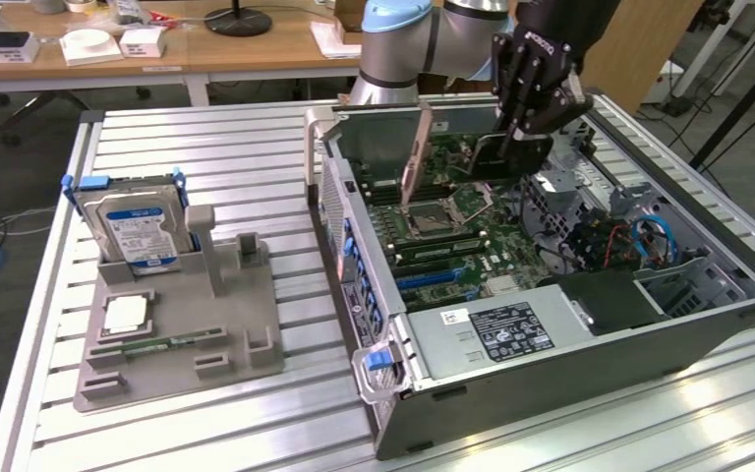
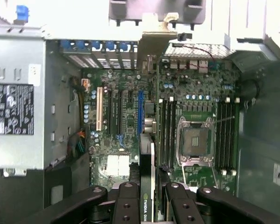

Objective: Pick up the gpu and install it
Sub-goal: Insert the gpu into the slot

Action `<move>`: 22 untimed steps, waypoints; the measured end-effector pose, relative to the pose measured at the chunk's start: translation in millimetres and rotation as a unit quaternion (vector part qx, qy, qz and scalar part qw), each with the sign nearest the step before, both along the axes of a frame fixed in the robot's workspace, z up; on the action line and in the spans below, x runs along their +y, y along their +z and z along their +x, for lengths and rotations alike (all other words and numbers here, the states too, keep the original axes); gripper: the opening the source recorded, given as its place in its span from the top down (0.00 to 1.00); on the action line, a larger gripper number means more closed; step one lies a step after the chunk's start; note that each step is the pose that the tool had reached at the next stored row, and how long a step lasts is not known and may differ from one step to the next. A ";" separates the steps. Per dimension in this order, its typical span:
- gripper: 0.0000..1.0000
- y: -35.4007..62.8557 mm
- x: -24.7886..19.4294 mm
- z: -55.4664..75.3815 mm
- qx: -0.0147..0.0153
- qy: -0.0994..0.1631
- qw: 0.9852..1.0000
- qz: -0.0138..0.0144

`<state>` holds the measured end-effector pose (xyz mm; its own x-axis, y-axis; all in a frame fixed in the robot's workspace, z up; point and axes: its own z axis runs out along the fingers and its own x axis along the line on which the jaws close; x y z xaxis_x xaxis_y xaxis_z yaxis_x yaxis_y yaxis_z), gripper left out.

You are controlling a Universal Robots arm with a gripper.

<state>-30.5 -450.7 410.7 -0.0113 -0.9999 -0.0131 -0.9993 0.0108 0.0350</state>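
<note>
Black fingers (image 2: pixel 130 205) of the gripper (image 2: pixel 147 207) are clamped on the gpu (image 2: pixel 147 186), which the wrist view shows edge-on between them, with a green label on its edge. In the exterior view the gripper (image 1: pixel 525 138) hangs over the far part of the open computer case (image 1: pixel 692 324), and the gpu (image 1: pixel 417 162) stands upright on edge just above the motherboard (image 1: pixel 456 251), between the fingers. I cannot tell whether its lower edge touches a slot.

Nearest in the exterior view, on the left, a grey fixture tray (image 1: pixel 174 344) lies on the slatted aluminium table (image 1: pixel 220 147). On its near part lie a small narrow green memory stick (image 1: pixel 161 344) and a pale square chip (image 1: pixel 129 315). At its far end a silver hard drive (image 1: pixel 135 231) with a blue-white label stands upright in a blue-handled bracket.

To the exterior view's right the case lies on its side, open upward. Its near end holds the power supply (image 1: pixel 495 329) with a black label. Beyond that comes the motherboard with the CPU socket (image 1: pixel 424 218) and memory slots. Past the table, the arm's base (image 1: pixel 404 49) rises, and desks (image 1: pixel 154 54) stand farthest back.
</note>
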 end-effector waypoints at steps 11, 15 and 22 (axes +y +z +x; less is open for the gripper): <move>0.74 -8.1 0.0 0.1 -0.001 -0.014 1.000 0.000; 0.74 -15.2 0.0 0.1 -0.001 -0.015 1.000 0.000; 0.74 -28.0 0.0 0.1 -0.001 -0.015 1.000 0.000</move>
<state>-30.4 -450.7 382.7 -0.0408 -0.9991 -0.0131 -0.9986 0.0403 0.0329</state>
